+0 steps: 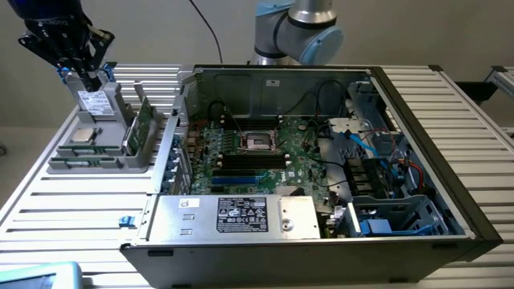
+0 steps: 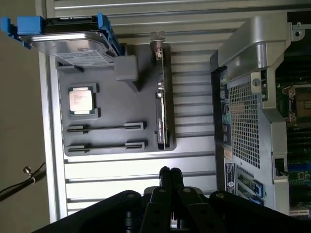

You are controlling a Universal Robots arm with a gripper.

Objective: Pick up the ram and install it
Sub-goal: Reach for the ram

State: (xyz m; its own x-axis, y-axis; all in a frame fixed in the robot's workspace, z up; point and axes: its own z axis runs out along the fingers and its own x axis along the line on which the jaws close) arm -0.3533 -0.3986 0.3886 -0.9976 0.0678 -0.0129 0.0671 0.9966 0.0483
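The gripper [image 1: 86,82] [image 2: 170,173] hangs above the tray [image 1: 120,164] [image 2: 121,111], clear of everything in it. Its jaws are pressed together with nothing between them. In the exterior view its upper part is cut off by the frame edge and its tips overlap the top of the drive [image 1: 100,103] [image 2: 73,46]. From that angle alone it is hard to tell which part of the tray lies under it. The ram [image 1: 80,152] [image 2: 104,127] appears to stand on edge in one of the tray's two long slots, at the end opposite the drive. From above it reads as little more than a thin dark strip between two end blocks, so its label and chips cannot be made out. A matching strip [image 2: 104,145] fills the slot beside it. The chip [image 1: 83,133] [image 2: 81,100] lies flat in the tray between the drive and these slots. A green card [image 1: 143,126] [image 2: 163,107] stands on edge along the tray's side nearest the case [image 1: 418,108] [image 2: 245,111]. The case sits open on the slatted counter [image 1: 72,205] [image 2: 136,170] just beside the tray, on the exterior view's right of it. Its board [image 1: 233,129] is partly hidden by cables and a metal box. The arm [image 1: 301,30] rises behind the case, its top out of frame.
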